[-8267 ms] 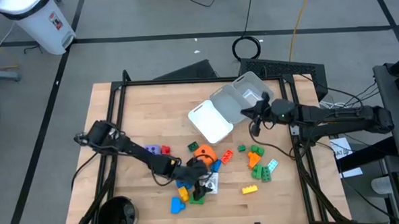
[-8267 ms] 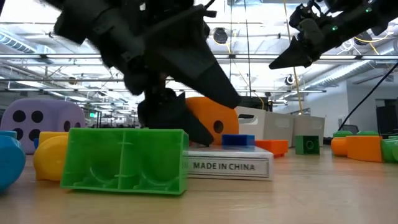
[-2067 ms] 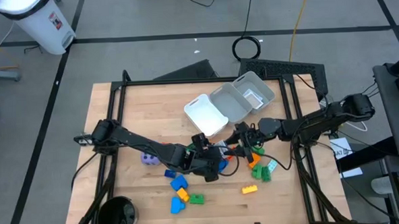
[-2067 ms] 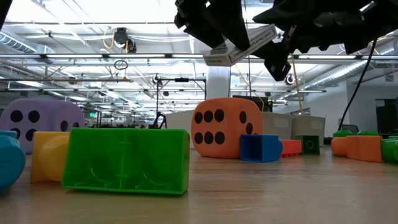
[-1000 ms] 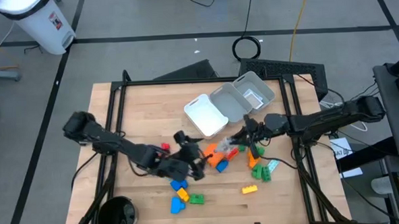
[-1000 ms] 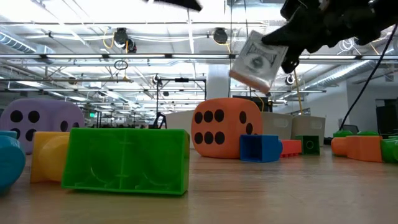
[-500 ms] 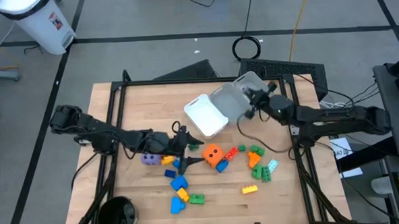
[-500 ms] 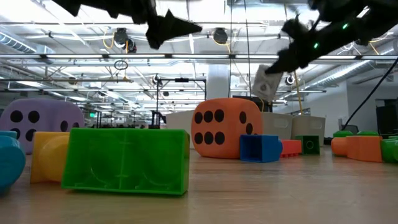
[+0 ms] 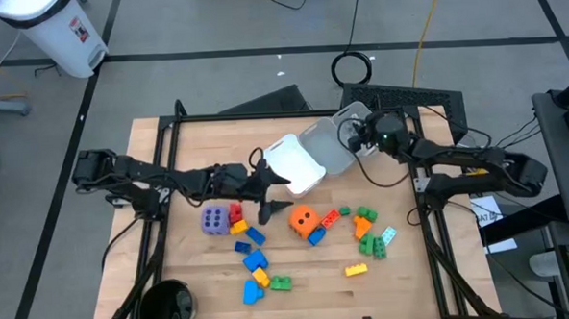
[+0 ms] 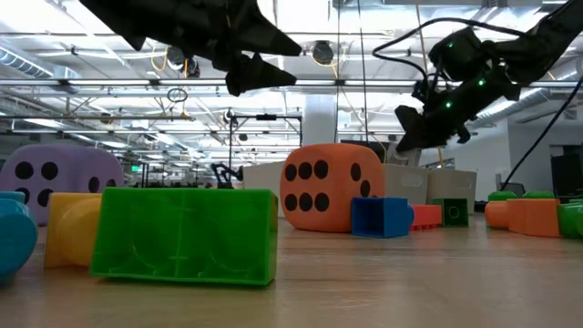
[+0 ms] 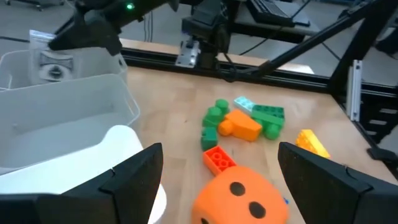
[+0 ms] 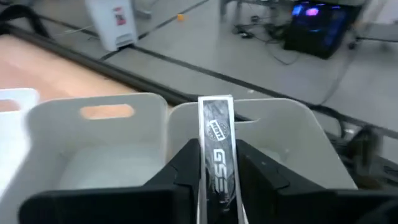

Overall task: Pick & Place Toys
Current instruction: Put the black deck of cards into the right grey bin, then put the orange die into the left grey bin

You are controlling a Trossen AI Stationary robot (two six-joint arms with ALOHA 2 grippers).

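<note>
A small white picture card [image 12: 216, 155] is seen edge-on between the narrowly set fingers [image 12: 186, 163] of the right gripper [image 9: 360, 137], still touched on both sides, above the clear plastic tray [image 9: 346, 138] at the table's far side. The right arm is raised above the table's right edge. The left gripper [image 9: 270, 191] is spread wide and empty, raised beside the white tray [image 9: 295, 169], its arm extended from the left. The orange die [image 9: 302, 218] and scattered bricks [image 9: 254, 262] lie on the table [image 9: 174, 280].
</note>
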